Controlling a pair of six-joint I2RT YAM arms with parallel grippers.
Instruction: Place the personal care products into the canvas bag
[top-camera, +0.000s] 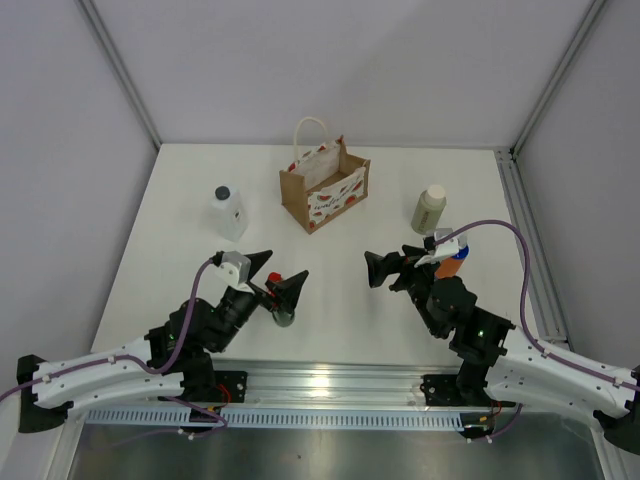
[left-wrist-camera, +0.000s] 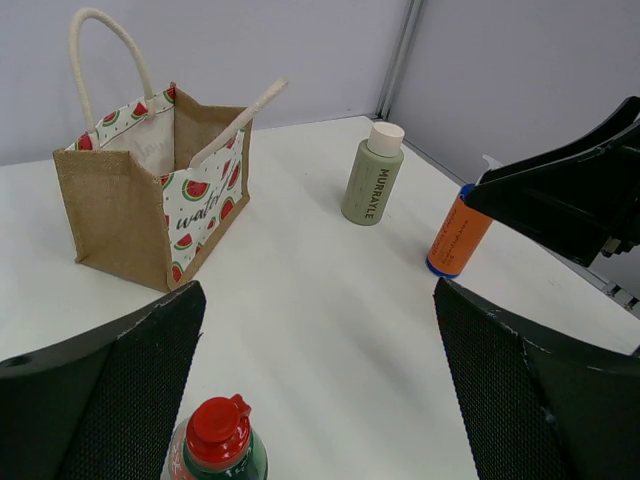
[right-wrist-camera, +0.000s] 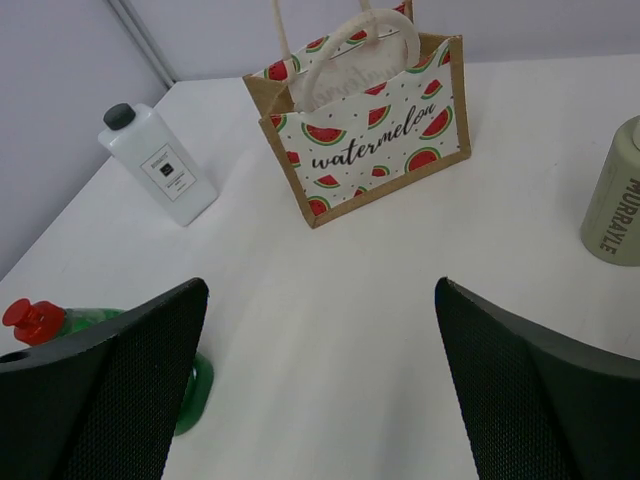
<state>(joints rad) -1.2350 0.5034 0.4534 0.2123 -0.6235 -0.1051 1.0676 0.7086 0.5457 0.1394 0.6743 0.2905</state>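
Note:
The canvas bag (top-camera: 325, 188) stands open at the back middle; it also shows in the left wrist view (left-wrist-camera: 130, 200) and the right wrist view (right-wrist-camera: 370, 130). The translucent white bottle (top-camera: 229, 212) stands to its left. The beige-olive bottle (top-camera: 429, 209) stands to its right. The orange bottle (top-camera: 452, 262) stands partly hidden behind my right arm. The dark green bottle with the red cap (left-wrist-camera: 218, 440) stands just below my left gripper (top-camera: 280, 275), near its left finger; the gripper is open and empty. My right gripper (top-camera: 390, 265) is open and empty over bare table.
A metal rail runs along the table's right edge (top-camera: 525, 240). Grey walls close in the back and both sides. The two grippers point toward the back and inward across the middle of the white table (top-camera: 340, 320).

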